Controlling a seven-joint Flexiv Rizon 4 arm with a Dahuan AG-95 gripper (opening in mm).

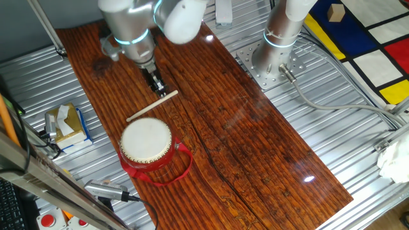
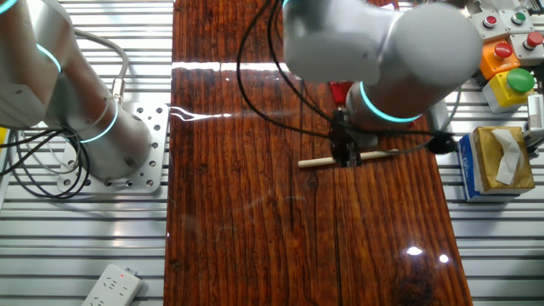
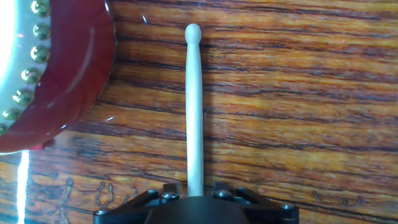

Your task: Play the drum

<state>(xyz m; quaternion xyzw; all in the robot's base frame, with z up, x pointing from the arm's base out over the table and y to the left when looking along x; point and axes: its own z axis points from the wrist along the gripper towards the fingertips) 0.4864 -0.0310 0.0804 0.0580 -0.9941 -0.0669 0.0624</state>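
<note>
End effector: clenched on drumstick butt | drum: ahead-left of tip, light, taut fragile skin—strike centre, hold by red body | bench: wooden.

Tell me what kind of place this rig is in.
Likely a robotics lab bench, not a music room: a wooden board on ribbed metal tabletop, a second arm's bolted base, and emergency-stop buttons beside the tissue box.

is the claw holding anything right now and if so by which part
The claw holds the drumstick near its butt end, away from the rounded tip.
</note>
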